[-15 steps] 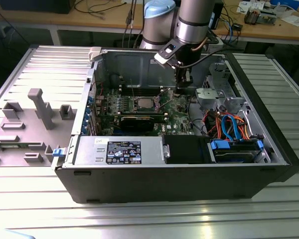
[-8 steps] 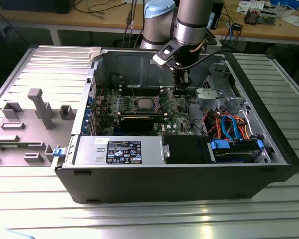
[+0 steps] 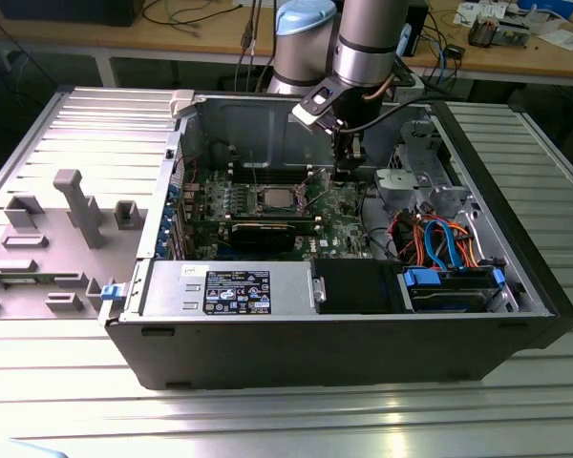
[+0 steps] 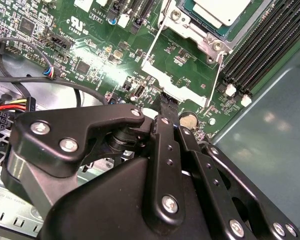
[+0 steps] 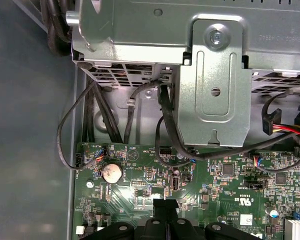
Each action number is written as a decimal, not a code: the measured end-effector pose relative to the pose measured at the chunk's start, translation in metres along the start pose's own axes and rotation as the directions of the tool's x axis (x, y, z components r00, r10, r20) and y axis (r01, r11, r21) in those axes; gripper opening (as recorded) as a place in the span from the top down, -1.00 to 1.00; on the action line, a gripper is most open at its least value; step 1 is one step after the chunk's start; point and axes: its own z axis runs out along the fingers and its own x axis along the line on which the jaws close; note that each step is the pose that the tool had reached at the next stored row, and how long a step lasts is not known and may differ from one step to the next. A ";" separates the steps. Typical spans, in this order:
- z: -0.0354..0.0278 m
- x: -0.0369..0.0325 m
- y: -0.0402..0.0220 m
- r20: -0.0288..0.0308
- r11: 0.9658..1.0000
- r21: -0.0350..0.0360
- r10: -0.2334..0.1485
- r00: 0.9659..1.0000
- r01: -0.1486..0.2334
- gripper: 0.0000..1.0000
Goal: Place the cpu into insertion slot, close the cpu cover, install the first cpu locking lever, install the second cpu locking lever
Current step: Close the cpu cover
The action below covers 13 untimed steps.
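Note:
The cpu (image 3: 280, 197) (image 4: 222, 7), a flat silver-grey square, lies in the insertion slot (image 4: 189, 24) on the green board inside the open computer case. The cpu cover (image 4: 176, 88), a thin silvery frame with a cut-out middle, is swung open away from the slot toward my gripper. Two thin wire levers (image 4: 218, 75) stand free along its sides. My gripper (image 3: 345, 175) (image 4: 166, 102) (image 5: 165, 205) hangs just to the exterior view's right of the slot. It is shut with nothing between its fingers, and its tip is at the cover's outer edge.
A metal drive cage (image 5: 210, 75) and dark cables (image 5: 167, 125) rise close beside the gripper. Long black memory slots (image 4: 270, 45) run past the socket. A silver box with a black label and a blue-tabbed drive bay (image 3: 454, 286) line the case front. A coin battery (image 5: 111, 173) sits nearby.

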 end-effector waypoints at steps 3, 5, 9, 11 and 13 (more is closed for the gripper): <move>0.0000 -0.0002 -0.0003 0.000 1.000 0.000 0.000 1.000 0.000 0.79; 0.0000 -0.0003 -0.0003 0.000 1.000 0.000 0.000 1.000 0.000 0.79; 0.0000 -0.0003 -0.0013 0.000 1.000 0.000 0.000 1.000 0.000 0.79; 0.0000 -0.0002 -0.0026 0.000 1.000 0.000 0.000 1.000 0.000 0.79; 0.0000 -0.0002 -0.0037 0.000 1.000 0.000 0.000 1.000 0.000 0.79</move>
